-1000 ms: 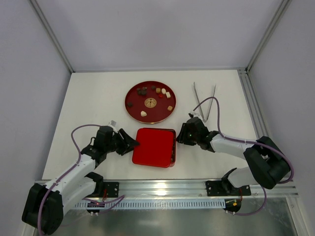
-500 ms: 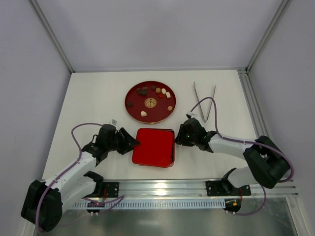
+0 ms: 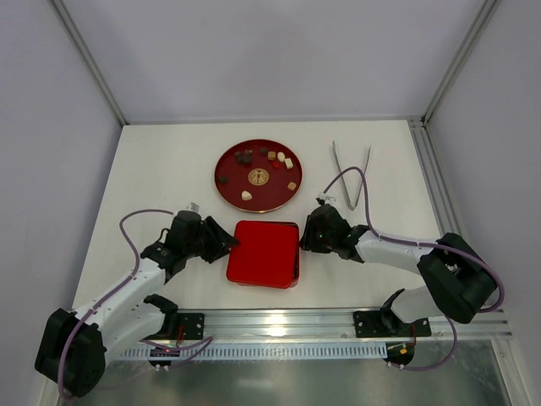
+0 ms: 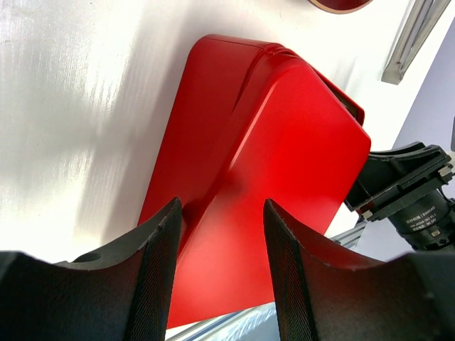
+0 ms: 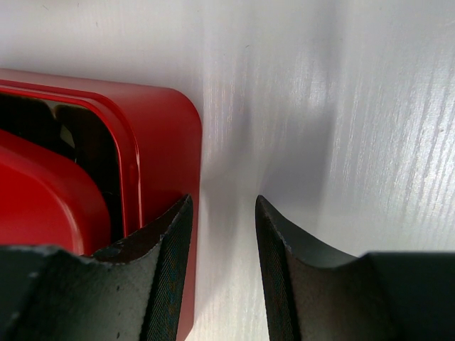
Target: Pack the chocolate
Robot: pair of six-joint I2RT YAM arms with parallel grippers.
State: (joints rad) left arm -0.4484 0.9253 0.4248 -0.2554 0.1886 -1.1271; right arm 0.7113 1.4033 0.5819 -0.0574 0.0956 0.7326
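The chocolate [image 3: 245, 156], several small dark, light brown and cream pieces, lies on a round red plate [image 3: 258, 199] at the back middle. In front of it stands the square red box [image 3: 297, 254] with its red lid [image 3: 262, 252] lying on top, slightly askew. My left gripper [image 3: 226, 241] is open at the lid's left edge; in the left wrist view [image 4: 220, 206] the lid [image 4: 277, 156] fills the gap between the fingers. My right gripper [image 3: 306, 237] is open at the box's right wall [image 5: 167, 142]. There a dark gap shows beside the lid [image 5: 43, 192].
Metal tongs [image 3: 351, 173] lie on the white table at the back right. A metal rail [image 3: 279, 326] runs along the near edge by the arm bases. Grey walls enclose the table on the left, back and right.
Both grippers have crept closer to the box, the left from the left and the right from the right. The box and lid have shifted slightly left.
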